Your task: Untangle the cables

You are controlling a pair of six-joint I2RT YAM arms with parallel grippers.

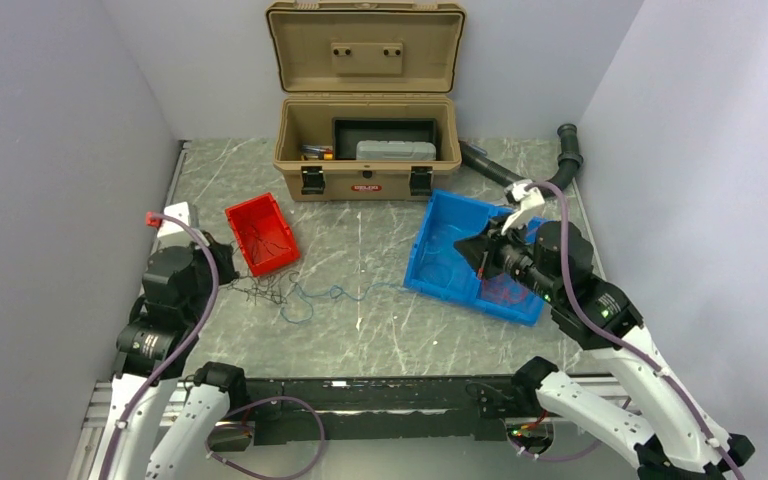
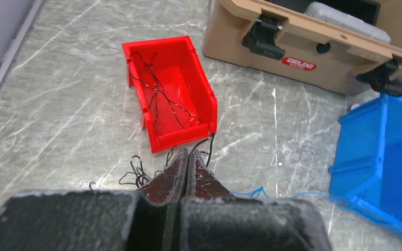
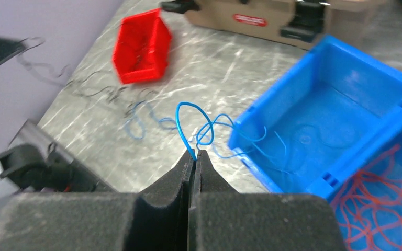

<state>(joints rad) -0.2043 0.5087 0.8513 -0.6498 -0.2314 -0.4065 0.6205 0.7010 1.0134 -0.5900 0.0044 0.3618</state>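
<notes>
Over the blue bin (image 3: 277,99), your right gripper (image 3: 193,154) is clamped on the blue wire (image 3: 178,117); the strand loops up off the tips, and blue wire trails over the bin wall and out across the table (image 1: 360,335) toward the left arm; more blue strands lie inside the bin; red wires (image 3: 382,204) sit in its next compartment. Your left gripper (image 2: 187,153) has its jaws pressed together well above the table, just left of the red bin (image 2: 184,137); a black strand runs from the bin's corner up to the tips, but I can't tell whether it's pinched or just alongside. Black wires (image 1: 260,290) are split: some inside the red bin, a knot on the table beside it, meeting the far end of the blue wire.

Risks, as I judge them:
- Pull the blue wire toward its bin and it likely drags the black knot along, since the two look crossed; pull hard and the knot cinches.
- Your grip is at the very fingertips on a thin strand, so it may slip.
- If the left does hold that black strand, lifting could catch the red bin's lip and drag or tip it.
</notes>
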